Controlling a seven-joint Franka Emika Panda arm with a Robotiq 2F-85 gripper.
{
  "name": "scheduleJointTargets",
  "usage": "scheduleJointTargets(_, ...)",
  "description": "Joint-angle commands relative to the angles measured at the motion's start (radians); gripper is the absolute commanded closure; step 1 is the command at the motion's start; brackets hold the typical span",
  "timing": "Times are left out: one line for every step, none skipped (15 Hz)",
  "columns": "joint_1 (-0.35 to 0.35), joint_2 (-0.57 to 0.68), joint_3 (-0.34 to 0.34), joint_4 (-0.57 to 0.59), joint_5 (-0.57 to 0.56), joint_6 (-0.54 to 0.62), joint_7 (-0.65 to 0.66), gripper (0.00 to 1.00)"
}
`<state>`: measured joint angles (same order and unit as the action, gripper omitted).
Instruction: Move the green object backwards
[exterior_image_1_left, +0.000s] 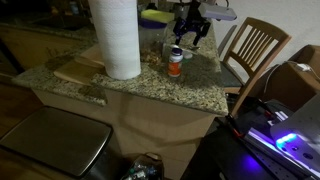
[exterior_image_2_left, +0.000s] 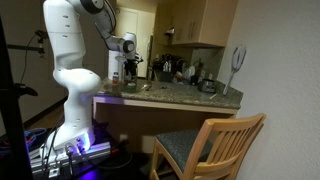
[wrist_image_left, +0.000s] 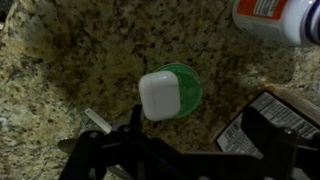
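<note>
Nearest to me, a speckled granite counter (exterior_image_1_left: 150, 88) is stretching away, with a wooden board (exterior_image_1_left: 78, 70) lying at its near corner and a tall paper towel roll (exterior_image_1_left: 120, 38) standing beside the board. Just past the roll a small white bottle (exterior_image_1_left: 176, 63) with an orange label is standing upright. The gripper (exterior_image_1_left: 191, 38) is hanging over the stone right behind that bottle, its fingers spreading apart and holding nothing. In the wrist view the green object (wrist_image_left: 190, 85) is lying flat on the granite directly under the claw, between the fingers, though whether either one is touching it I cannot tell. It is round and low, with a white rounded-square piece (wrist_image_left: 160, 95) sitting on top of it and covering its left part. The bottle is showing beyond it at the top right of that view, apart from it, and a dark labelled box (wrist_image_left: 275, 118) is resting near its right side. Farther back on the counter something yellow (exterior_image_1_left: 155, 17) is sitting, and a wooden chair (exterior_image_1_left: 255, 48) is standing off the counter's right side.
</note>
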<state>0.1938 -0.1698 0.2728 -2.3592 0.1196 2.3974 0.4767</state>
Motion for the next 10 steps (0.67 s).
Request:
scheduleJointTargets(0.002,0.006,-0.003,0.002,-0.001,-0.002,-0.001,0.0)
scheduleJointTargets(0.002,0.006,-0.003,0.003,-0.001,-0.002,0.0,0.0)
scheduleJointTargets(-0.003,0.012,0.001,-0.001,-0.023,-0.007,0.017,0.0)
scheduleJointTargets(-0.006,0.017,0.002,-0.007,-0.034,-0.004,0.026,0.0)
scheduleJointTargets(-0.01,0.021,0.004,-0.011,-0.054,-0.002,0.037,0.0)
scheduleJointTargets(-0.013,0.029,0.004,-0.013,-0.072,0.003,0.05,0.0)
scheduleJointTargets(-0.014,0.042,0.004,-0.013,-0.089,0.011,0.067,0.0)
scheduleJointTargets(-0.016,0.056,0.005,-0.012,-0.112,0.018,0.088,0.0)
scheduleJointTargets(-0.011,0.071,0.003,-0.009,-0.107,0.02,0.094,0.0)
scheduleJointTargets(0.0,0.04,-0.003,-0.006,-0.085,-0.003,0.071,0.0)
